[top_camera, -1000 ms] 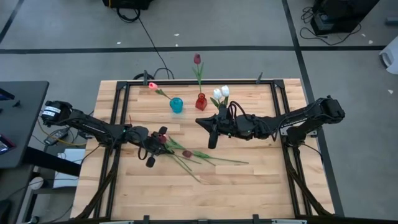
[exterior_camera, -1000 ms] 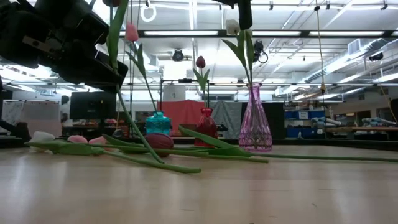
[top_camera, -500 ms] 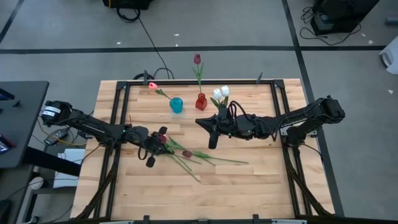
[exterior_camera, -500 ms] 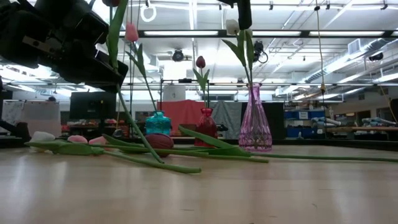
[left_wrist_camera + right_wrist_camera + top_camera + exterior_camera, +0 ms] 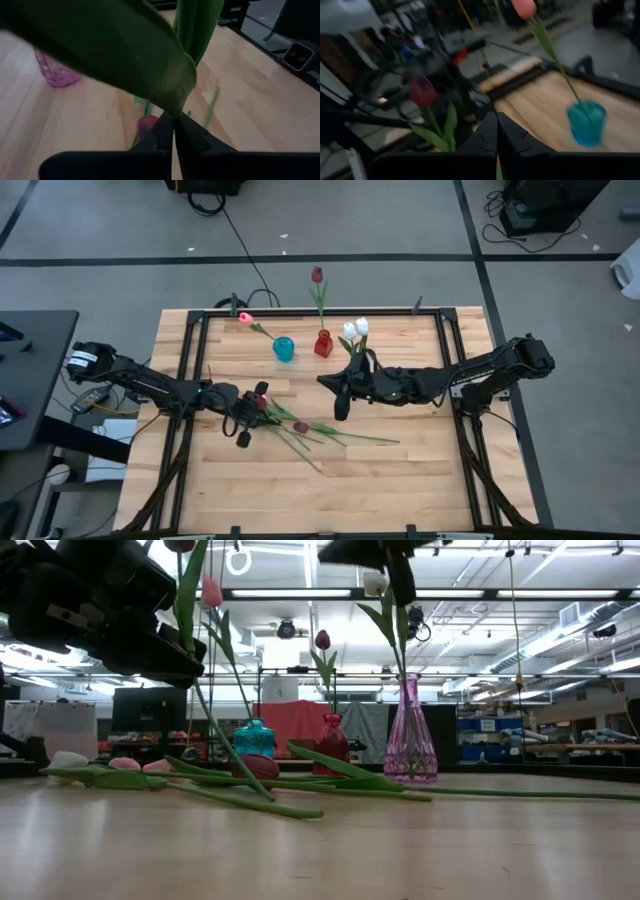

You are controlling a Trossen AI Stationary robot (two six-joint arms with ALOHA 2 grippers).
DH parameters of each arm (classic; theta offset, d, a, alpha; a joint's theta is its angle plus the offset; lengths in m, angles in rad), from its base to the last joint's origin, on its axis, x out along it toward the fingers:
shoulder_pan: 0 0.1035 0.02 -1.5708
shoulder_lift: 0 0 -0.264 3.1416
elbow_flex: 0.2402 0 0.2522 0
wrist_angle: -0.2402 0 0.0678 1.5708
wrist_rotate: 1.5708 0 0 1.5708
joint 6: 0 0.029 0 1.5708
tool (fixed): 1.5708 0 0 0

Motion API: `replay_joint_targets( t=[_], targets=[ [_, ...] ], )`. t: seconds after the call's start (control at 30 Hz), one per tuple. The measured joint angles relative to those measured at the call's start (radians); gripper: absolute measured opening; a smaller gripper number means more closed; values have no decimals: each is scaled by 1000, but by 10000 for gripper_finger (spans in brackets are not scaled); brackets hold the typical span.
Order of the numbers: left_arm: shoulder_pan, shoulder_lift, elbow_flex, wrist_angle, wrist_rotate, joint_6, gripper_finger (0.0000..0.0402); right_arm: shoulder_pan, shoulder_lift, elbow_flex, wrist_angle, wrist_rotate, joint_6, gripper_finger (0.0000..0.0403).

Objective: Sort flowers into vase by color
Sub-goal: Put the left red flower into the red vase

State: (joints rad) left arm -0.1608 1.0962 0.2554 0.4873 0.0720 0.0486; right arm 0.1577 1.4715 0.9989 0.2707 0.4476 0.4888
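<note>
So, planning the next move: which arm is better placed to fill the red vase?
Left. Its pincer is shut on a dark red tulip by the stem, while the right pincer sits over by the white tulips, not the red vase.

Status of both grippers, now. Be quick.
Left gripper: shut on a dark red tulip, lifted off the table.
Right gripper: shut, with nothing seen in it, hanging near the pink vase.

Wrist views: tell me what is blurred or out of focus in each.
Left wrist view: a big green leaf close to the lens is soft, and the purple vase behind it hazy. Right wrist view: smeared throughout, with the blue vase, pink tulip and dark red tulip all streaked.
</note>
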Motion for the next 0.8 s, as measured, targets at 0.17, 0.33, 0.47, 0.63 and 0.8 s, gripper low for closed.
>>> replay_joint_targets(
  t=[0.17, 0.33, 0.47, 0.63, 0.8],
  targets=[
    [0, 0, 0, 11, -60, 1, 15, 0, 0, 0, -107, 3, 50, 7],
    [0, 0, 0, 64, -161, -17, 15, 0, -1, 0, -181, -9, 27, 7],
    [0, 8, 0, 135, -285, -77, 15, -1, -1, 0, -283, -79, -15, 10],
    [24, 34, 67, 107, -431, -133, 15, 8, -1, 0, -447, -133, -93, 19],
    [34, 101, 243, -129, -386, -237, 15, 37, -1, 0, -548, -110, -100, 22]
  ],
)
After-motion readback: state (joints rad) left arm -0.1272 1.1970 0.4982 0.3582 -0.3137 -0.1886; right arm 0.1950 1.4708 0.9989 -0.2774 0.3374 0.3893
